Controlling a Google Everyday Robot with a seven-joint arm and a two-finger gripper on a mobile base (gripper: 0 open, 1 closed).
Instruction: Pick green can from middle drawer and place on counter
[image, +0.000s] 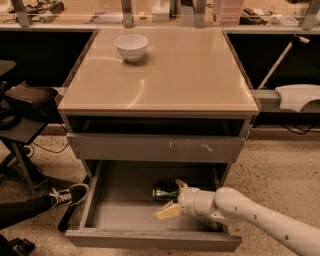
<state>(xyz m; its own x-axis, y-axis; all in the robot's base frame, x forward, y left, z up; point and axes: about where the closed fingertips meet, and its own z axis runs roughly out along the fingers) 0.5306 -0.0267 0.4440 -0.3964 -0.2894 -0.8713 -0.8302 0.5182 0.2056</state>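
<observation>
The green can (164, 191) lies on its side toward the back of the open middle drawer (117, 202), right of centre. My gripper (173, 198) reaches into the drawer from the right on a white arm (250, 215). Its pale fingertips (167, 211) stand spread, one above and one below the can's right end, with a gap left around it. The can rests on the drawer floor. The tan counter (170, 75) tops the cabinet above.
A white bowl (131, 47) sits on the counter's far left. The grey drawer front with white scuff marks (155, 148) is shut just above the open drawer. A person's shoe (67, 195) is by the drawer's left side. A black stand (22, 107) is at left.
</observation>
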